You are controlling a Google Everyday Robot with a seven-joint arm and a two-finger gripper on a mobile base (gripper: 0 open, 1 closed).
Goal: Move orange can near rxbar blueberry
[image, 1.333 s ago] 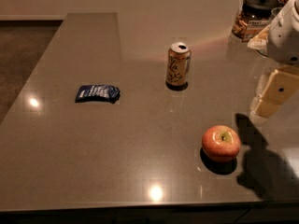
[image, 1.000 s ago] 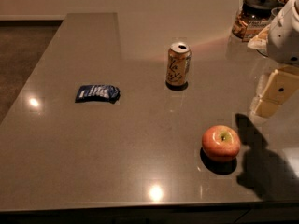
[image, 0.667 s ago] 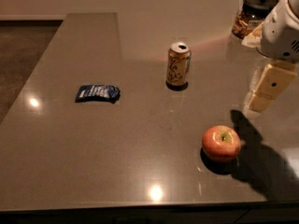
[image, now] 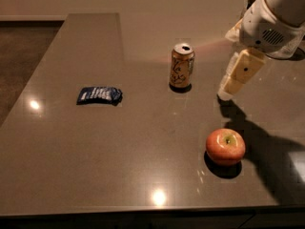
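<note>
Orange can [image: 181, 66], dark script unreadable, stands mid-table. Bar [image: 99, 95], white lettering illegible, lies at its 8 o'clock. Gripper [image: 229, 87] at can's 3 o'clock; open.

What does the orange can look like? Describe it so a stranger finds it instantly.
On the grey-brown table, look toward the far middle, just left of the gripper at the right. The orange can stands upright: tall, slim and silver-topped, unlike the round apple and the flat blue rxbar blueberry to its left.
</note>
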